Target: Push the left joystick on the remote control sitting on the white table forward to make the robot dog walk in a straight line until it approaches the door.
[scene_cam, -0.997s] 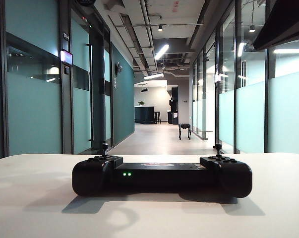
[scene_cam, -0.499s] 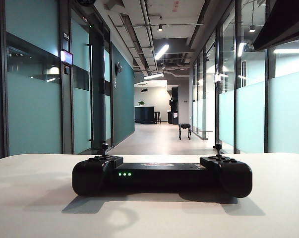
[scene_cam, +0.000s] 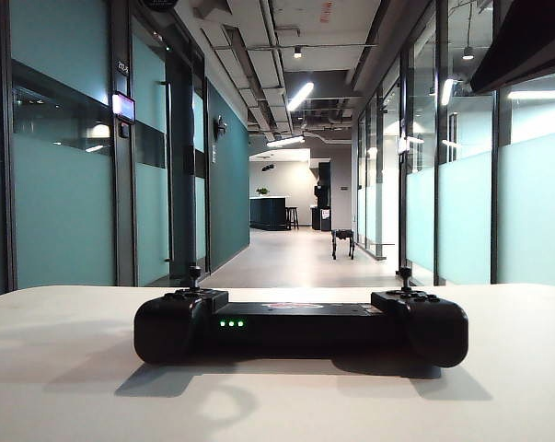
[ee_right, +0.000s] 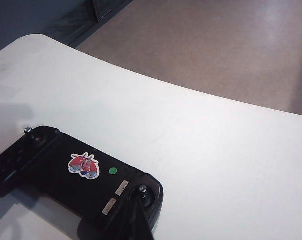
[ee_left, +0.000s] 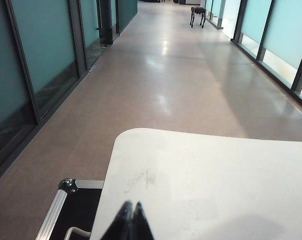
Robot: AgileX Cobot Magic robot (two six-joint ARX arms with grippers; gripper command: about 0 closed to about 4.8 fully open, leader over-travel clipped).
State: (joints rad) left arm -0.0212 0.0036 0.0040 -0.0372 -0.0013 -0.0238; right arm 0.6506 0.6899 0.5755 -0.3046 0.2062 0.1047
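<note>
The black remote control [scene_cam: 300, 324] lies on the white table [scene_cam: 65, 387], facing down a corridor. Its left joystick [scene_cam: 193, 273] stands upright at the left end, untouched, and a second stick [scene_cam: 404, 274] stands at the right end. The robot dog [scene_cam: 342, 241] stands far down the corridor and also shows small in the left wrist view [ee_left: 198, 14]. My right gripper [ee_right: 135, 207] is shut and empty high up to the right of the remote control [ee_right: 75, 175], its tips well clear of the sticks; the left joystick [ee_right: 27, 130] is at the far end. My left gripper [ee_left: 130, 206] is shut over bare table [ee_left: 216, 170].
Teal glass walls and dark door frames [scene_cam: 180, 166] line both sides of the corridor floor [ee_left: 166, 75]. A black case with a metal edge [ee_left: 55, 212] sits below the table's left side. A dark shape [scene_cam: 526, 37] hangs at the upper right of the exterior view.
A third green light has come on at the front of the remote control. Neither the arms, the sticks nor the robot dog have visibly moved.
</note>
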